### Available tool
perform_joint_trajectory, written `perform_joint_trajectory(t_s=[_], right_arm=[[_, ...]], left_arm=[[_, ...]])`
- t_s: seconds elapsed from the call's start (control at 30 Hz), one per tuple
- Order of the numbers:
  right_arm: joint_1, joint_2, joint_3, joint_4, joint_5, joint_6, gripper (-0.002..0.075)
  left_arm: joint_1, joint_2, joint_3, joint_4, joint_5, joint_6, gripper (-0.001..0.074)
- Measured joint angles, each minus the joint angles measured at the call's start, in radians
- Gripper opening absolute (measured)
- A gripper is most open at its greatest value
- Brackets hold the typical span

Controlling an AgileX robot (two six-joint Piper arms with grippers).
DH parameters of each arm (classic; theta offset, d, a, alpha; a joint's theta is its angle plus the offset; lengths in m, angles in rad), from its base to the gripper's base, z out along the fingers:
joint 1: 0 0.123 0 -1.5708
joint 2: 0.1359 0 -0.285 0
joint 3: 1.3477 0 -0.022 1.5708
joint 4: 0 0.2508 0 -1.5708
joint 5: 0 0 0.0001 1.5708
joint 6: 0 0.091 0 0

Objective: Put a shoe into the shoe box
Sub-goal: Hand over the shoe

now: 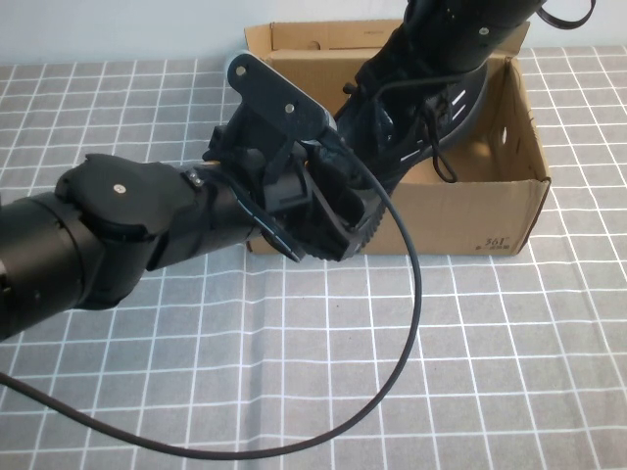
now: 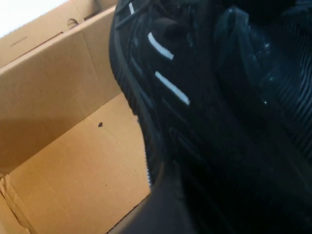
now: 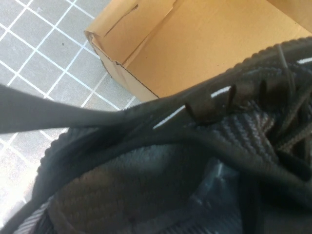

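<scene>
Shoe over the box, not yet down

Shoe (image 1: 411, 127) hangs tilted across the near-left wall of the shoe box (image 1: 509, 211), toe end over the open cavity, heel still outside above the checked surface (image 1: 490, 372); box sits toward the far edge. So I judge lift and carry done, lowering and letting go left. My left gripper (image 1: 323, 220) reaches in from the near-left, forearm stretched toward the box, its fingers wide open at the heel. My right gripper (image 1: 460, 29) comes down from the far edge onto the shoe's upper; whether its fingers are pressed together I cannot tell.
</scene>
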Motion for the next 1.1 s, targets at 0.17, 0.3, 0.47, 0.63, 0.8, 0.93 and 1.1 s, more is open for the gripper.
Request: perform_joint_trajectory(t_s=[0.17, 0.3, 0.47, 0.63, 0.8, 0.93, 1.1], right_arm=[[0.000, 0.000, 0.000, 0.002, 0.000, -0.002, 0.0000], [0.000, 0.002, 0.000, 0.002, 0.000, -0.015, 0.0000], [0.000, 0.002, 0.000, 0.006, 0.000, -0.026, 0.0000], [0.000, 0.002, 0.000, 0.017, 0.000, -0.029, 0.0000], [0.000, 0.002, 0.002, 0.019, 0.000, -0.045, 0.0000], [0.000, 0.002, 0.002, 0.019, -0.002, -0.052, 0.0000], [0.000, 0.002, 0.002, 0.019, -0.006, -0.054, 0.0014]], left_arm=[[0.000, 0.002, 0.000, 0.000, -0.004, 0.015, 0.0435], [-0.001, 0.005, 0.000, 0.000, -0.007, 0.072, 0.0300], [-0.002, 0.006, -0.002, 0.000, -0.007, 0.094, 0.0223], [-0.002, 0.018, -0.002, 0.000, -0.005, 0.130, 0.0147], [-0.005, 0.045, -0.011, 0.000, -0.025, 0.142, 0.0065], [-0.008, 0.053, -0.011, 0.000, -0.055, 0.145, 0.0046], [-0.009, 0.056, -0.011, 0.000, -0.075, 0.184, 0.0043]])
